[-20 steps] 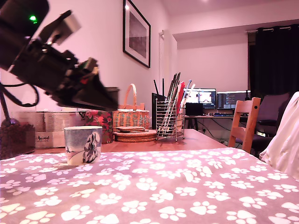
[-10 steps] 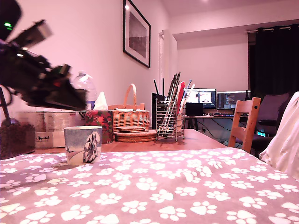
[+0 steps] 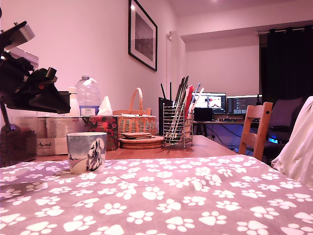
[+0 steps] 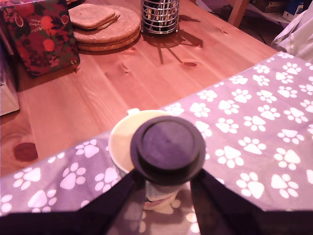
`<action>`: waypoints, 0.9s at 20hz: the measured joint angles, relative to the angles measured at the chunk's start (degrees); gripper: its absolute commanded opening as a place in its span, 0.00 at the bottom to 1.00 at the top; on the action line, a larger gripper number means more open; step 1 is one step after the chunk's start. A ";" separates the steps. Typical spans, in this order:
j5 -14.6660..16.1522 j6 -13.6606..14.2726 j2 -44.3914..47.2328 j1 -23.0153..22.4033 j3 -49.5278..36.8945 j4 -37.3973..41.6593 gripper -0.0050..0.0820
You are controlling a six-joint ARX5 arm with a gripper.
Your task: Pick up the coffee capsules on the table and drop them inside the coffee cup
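In the wrist view, my gripper (image 4: pixel 166 182) is shut on a dark grey-brown coffee capsule (image 4: pixel 167 147), whose round flat top faces the camera. Two dark fingers show beside it. Straight below the capsule stands the coffee cup (image 4: pixel 122 142), its pale inside partly hidden by the capsule. In the exterior view, the cup (image 3: pixel 86 152) with the dog print stands on the paw-print cloth at the left. The gripper (image 3: pixel 59 104) hangs above it, a little to the left. The capsule does not show in that view. I see no other capsule.
Behind the cup are a floral tissue box (image 3: pixel 103 128), a water bottle (image 3: pixel 88 97), a wicker basket (image 3: pixel 137 122), stacked cork mats (image 4: pixel 103 28) and a wire utensil holder (image 3: pixel 177 128). A wooden chair (image 3: pixel 257 128) stands at the exterior view's right. The paw-print cloth (image 3: pixel 195 200) covers the near table.
The arm has drawn back towards the exterior view's left over the last second, uncovering the bottle and the tissue box. The cup has not moved.
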 measured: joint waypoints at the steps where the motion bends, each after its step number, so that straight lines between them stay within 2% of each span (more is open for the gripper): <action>1: -0.02 -0.22 0.00 0.00 0.00 -0.07 0.32; 5: 0.00 -1.27 0.00 0.00 1.38 -2.21 0.32; 11: 0.00 -1.29 0.33 -0.04 9.77 -8.07 0.32; 18: 0.00 -0.17 8.96 -0.39 18.51 -17.84 0.32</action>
